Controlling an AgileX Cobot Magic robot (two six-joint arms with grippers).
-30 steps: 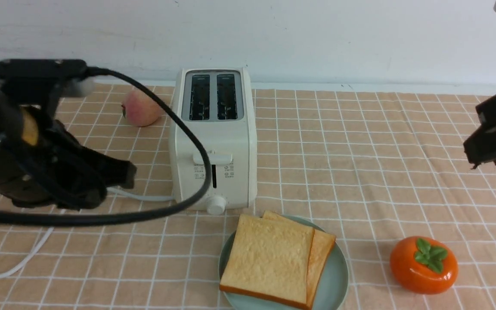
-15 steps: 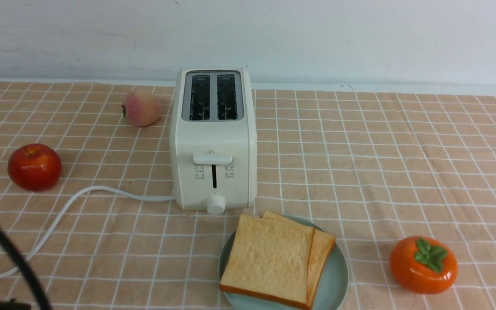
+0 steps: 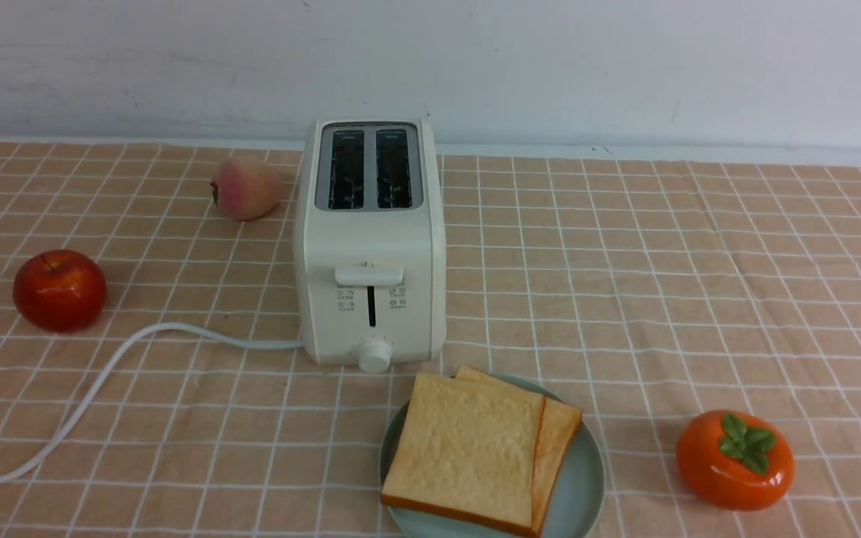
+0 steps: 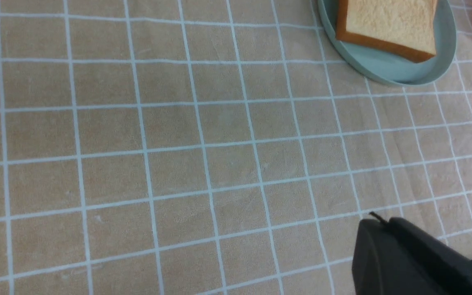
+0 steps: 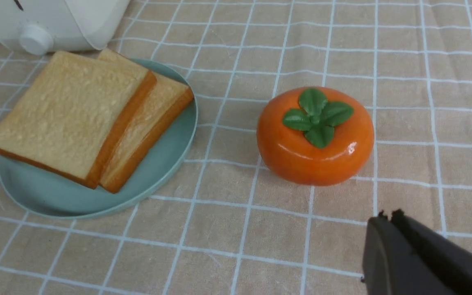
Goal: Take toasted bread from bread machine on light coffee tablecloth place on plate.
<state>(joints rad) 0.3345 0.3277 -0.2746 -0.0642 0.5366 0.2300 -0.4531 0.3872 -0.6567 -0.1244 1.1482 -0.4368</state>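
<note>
Two slices of toasted bread (image 3: 475,448) already lie overlapped on the plate (image 3: 584,486), which sits on the light coffee tablecloth (image 3: 662,284) just near of the bread machine (image 3: 369,246), a little to its right. Both slots in the machine's grey top look dark and empty from the front, so by my reading the placing step is done and nothing is left to fetch. Neither arm shows in the front view. Each wrist camera catches only a dark tip at the edge of its picture: the left gripper (image 4: 373,223) hovers above bare cloth, with the plate and bread well off from it, and the right gripper (image 5: 387,217) hangs close to an orange persimmon (image 5: 315,137) that rests on the cloth to the right of the plate. Both pincers look drawn narrow, fingertips nearly together, and neither holds anything (so little of them is in frame that I would not swear to it). A red apple (image 3: 60,290) and a peach (image 3: 245,187) sit on the left side, the white cord (image 3: 102,381) trailing in front of them. The next move, as I judge it, calls only for keeping both arms clear and parked, without nudging the plate or the persimmon.
</note>
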